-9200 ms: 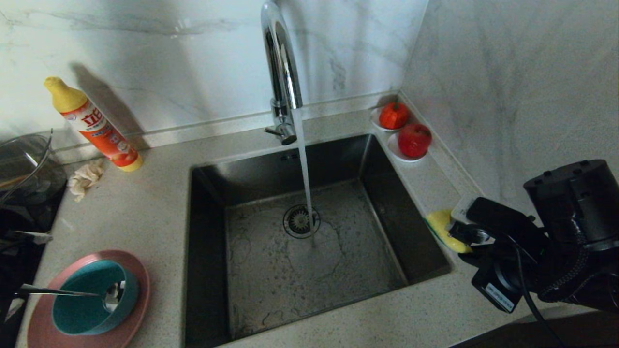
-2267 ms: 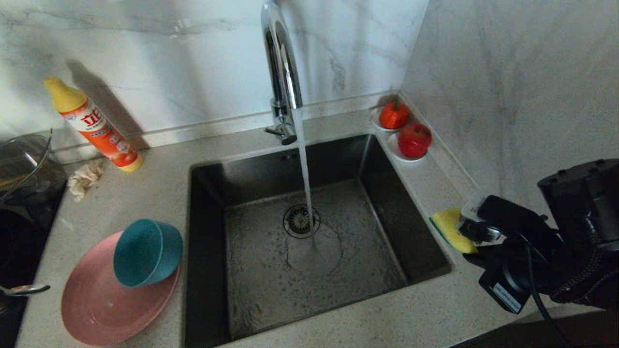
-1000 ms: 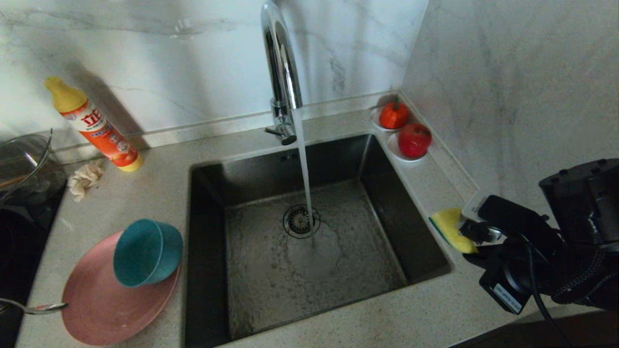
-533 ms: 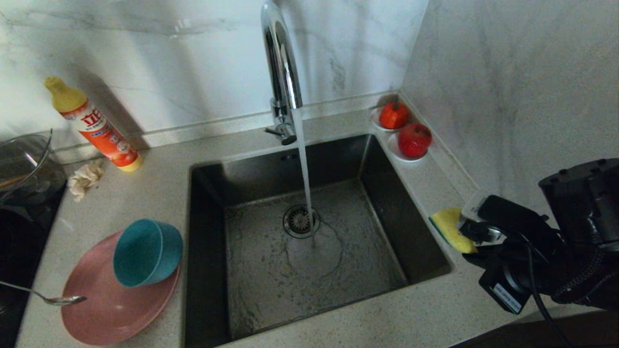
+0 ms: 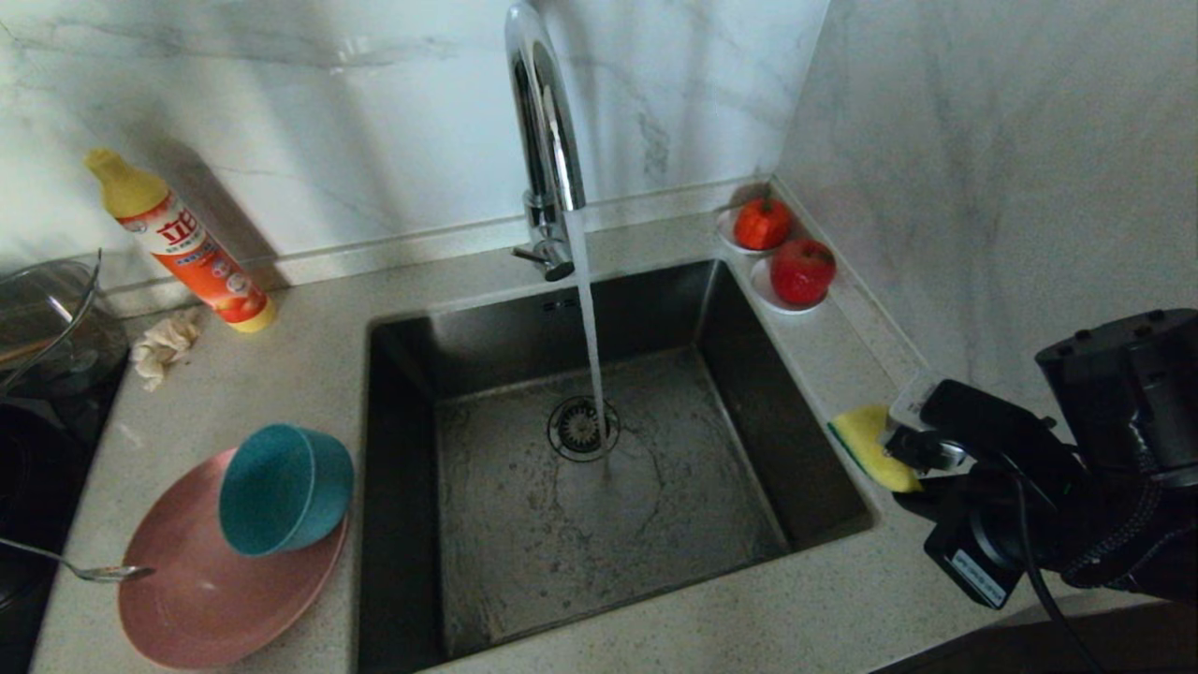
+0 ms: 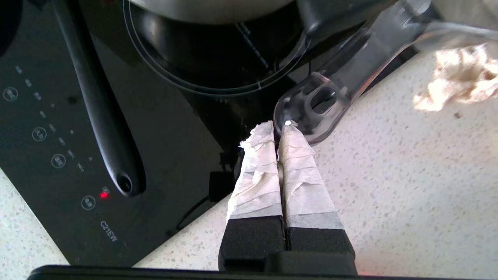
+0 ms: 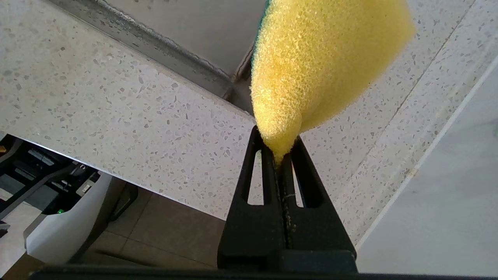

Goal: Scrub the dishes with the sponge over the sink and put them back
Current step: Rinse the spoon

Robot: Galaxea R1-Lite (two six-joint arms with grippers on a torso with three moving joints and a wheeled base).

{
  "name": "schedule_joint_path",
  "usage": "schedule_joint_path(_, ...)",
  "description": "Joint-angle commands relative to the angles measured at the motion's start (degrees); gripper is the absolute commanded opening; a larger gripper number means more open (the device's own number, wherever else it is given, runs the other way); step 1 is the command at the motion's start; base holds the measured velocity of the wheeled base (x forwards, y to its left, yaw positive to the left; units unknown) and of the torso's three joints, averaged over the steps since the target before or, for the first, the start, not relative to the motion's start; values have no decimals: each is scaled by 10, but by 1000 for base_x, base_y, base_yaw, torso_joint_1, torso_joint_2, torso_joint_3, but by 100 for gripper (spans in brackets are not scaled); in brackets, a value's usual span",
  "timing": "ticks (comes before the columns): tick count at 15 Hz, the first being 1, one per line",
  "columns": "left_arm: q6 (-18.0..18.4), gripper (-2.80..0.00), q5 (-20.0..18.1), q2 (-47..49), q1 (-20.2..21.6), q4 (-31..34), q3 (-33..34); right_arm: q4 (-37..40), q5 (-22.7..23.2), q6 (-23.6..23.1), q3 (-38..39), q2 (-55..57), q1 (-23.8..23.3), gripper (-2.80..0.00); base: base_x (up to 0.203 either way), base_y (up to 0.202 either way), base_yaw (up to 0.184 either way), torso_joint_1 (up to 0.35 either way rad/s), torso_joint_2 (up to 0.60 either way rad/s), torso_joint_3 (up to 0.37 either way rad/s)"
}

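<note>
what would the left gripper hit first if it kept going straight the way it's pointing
Probably the clear pot handle on the cooktop: the left gripper, shut on a thin metal tip, points right at it; depth is uncertain.

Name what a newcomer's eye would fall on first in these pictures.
The tap pours a stream of water onto the drain of the sink in the middle. On the right, the right gripper pinches the yellow sponge by the sink's edge. On the left counter, the teal bowl lies tipped on the pink plate.
</note>
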Motion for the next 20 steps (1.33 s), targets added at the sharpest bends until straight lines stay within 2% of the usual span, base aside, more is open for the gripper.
schedule_joint_path(1, -2, -280, 1, 6, -7, -2, 1, 1, 1, -1, 0, -2, -2, -280, 0, 0, 0, 0, 0, 0)
schedule_joint_path(5, 0, -280, 4, 13, -32, -1, 3, 1, 5, -1, 1, 1, -3, -280, 0, 0, 0, 0, 0, 0)
schedule_joint_path(9, 36, -280, 43, 27, -32, -13, -6, 1, 5, -1, -2, 5, -2, -280, 0, 0, 0, 0, 0, 0)
schedule_joint_path(11, 46, -280, 46, 24, -32, -47, -7, 1, 6, -1, -1, 7, -2, -280, 0, 0, 0, 0, 0, 0)
schedule_joint_path(13, 71, -280, 47, 19, -32, -75, -9, 1, 6, -1, -1, 7, -2, -280, 0, 0, 0, 0, 0, 0)
schedule_joint_path(16, 85, -280, 67, 22, -32, -75, -38, 1, 6, -1, 0, 2, -2, -280, 0, 0, 0, 0, 0, 0)
schedule_joint_path(20, 104, -280, 74, 24, -31, -77, -40, 1, 5, -1, 1, -1, -2, -280, 0, 0, 0, 0, 0, 0)
